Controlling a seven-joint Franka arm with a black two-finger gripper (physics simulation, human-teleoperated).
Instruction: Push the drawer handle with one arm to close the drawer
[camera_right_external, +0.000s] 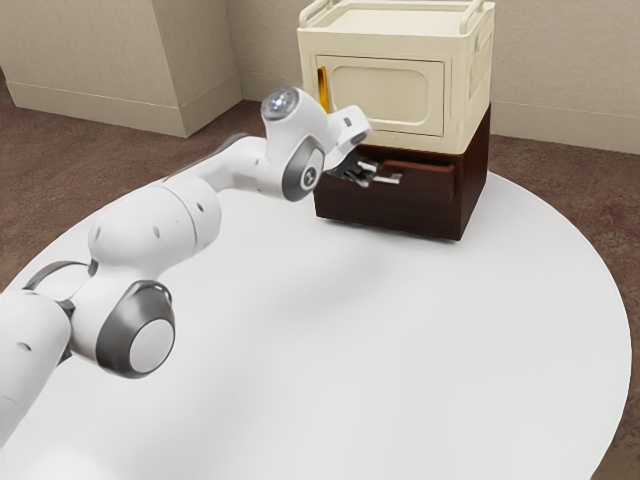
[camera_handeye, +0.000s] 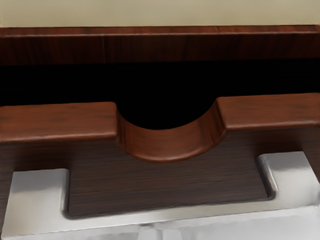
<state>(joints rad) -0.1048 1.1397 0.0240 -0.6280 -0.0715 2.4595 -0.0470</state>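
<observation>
The drawer (camera_handeye: 45, 122) is in the dark brown cabinet (camera_right_external: 477, 180) and stands partly out, with a black gap between its front board and the cabinet's upper front edge in the wrist view. The top of the front board dips in a rounded notch (camera_handeye: 167, 145) at the middle. Below the notch, the silver handle (camera_handeye: 165, 216) runs across the board, a flat bar with a raised block at either end. The gripper (camera_right_external: 365, 174) is right at the handle in the exterior view, in front of the drawer; whether it is released or clenched I cannot tell, nor whether it touches the metal. On top of the cabinet sits a cream box (camera_right_external: 457, 95) with a rimmed top and raised rails. The door (camera_right_external: 390, 95) in its front lies flush with the frame, and a yellow upright grip (camera_right_external: 323, 88) is at the door's edge on the exterior view's left. The white arm (camera_right_external: 155, 225) with grey joints reaches in from the exterior view's left, over the round white table (camera_right_external: 400, 350) that the cabinet stands on. Around the table is a mottled brown floor (camera_right_external: 45, 180), with beige walls (camera_right_external: 70, 50) and pale baseboards (camera_right_external: 570, 125) behind.
</observation>
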